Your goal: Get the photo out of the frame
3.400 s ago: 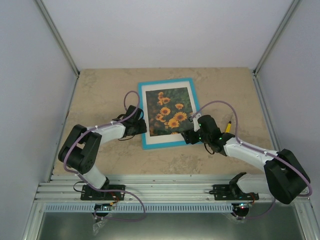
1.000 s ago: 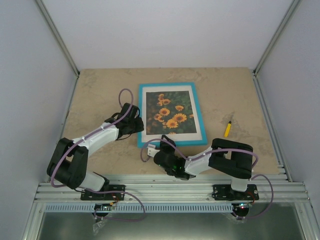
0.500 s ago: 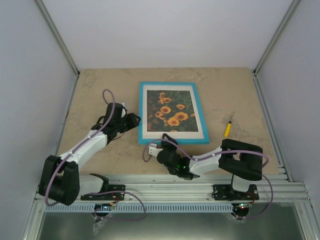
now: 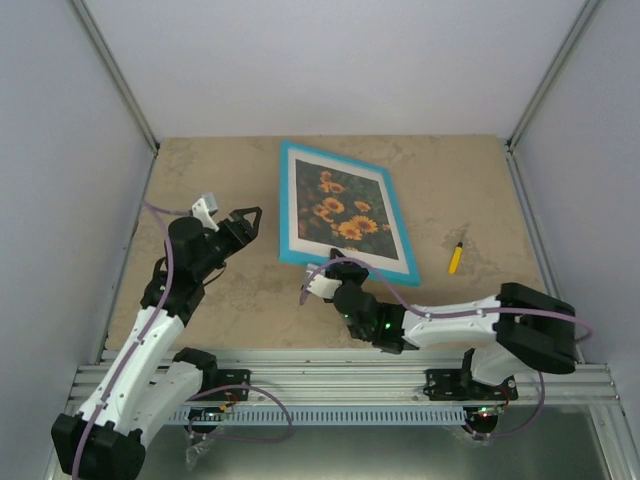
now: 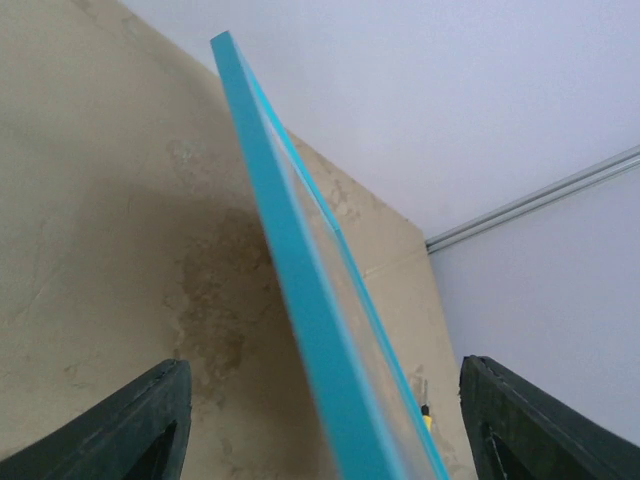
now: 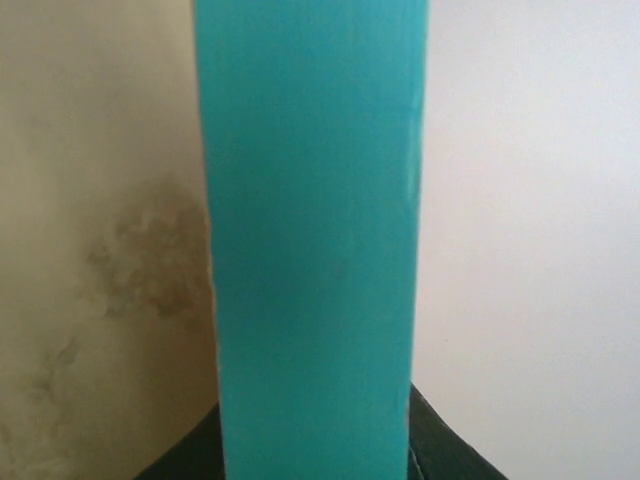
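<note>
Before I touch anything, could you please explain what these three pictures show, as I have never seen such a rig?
Two robot arms are bolted at a table's near edge. One picture looks down from above; the other two come from a camera on each wrist. On the tan table lies a yellow marker. The right hand pinches the near edge of the turquoise frame, holding it tilted; the flower photo sits inside it. The left hand is open beside the frame, holding nothing.

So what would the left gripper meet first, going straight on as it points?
Probably the turquoise side edge of the frame, dead ahead of the open left gripper; how far off is unclear.
</note>
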Motion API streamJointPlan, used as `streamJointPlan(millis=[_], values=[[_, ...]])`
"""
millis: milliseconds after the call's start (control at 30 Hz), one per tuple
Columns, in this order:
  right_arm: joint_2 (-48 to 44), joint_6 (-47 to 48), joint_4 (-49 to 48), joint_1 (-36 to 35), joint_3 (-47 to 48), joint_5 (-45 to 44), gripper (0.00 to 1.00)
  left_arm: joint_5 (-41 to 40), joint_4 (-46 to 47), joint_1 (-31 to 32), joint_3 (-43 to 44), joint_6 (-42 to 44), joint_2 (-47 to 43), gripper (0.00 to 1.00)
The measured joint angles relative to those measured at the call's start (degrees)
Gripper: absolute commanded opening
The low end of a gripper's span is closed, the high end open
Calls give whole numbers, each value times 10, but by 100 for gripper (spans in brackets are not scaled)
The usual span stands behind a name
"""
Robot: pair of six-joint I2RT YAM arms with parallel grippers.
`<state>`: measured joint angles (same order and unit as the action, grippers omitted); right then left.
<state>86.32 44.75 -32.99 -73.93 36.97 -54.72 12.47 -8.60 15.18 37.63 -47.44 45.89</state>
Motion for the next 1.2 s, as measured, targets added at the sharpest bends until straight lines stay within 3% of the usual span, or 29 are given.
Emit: streamJointPlan(millis=[167, 500, 900, 1200], values=[[-67, -52, 6, 19, 0, 35, 1, 1, 6, 0, -21, -20, -33, 79], [-170, -208, -3, 67, -12, 139, 0, 40, 73, 0, -94, -80, -17, 83], [-214, -527, -49, 162, -79, 206, 1, 67, 173, 5, -172, -136, 34, 86], [-186, -783, -49, 169, -94, 191, 1, 73, 247, 37, -195, -162, 113, 88]])
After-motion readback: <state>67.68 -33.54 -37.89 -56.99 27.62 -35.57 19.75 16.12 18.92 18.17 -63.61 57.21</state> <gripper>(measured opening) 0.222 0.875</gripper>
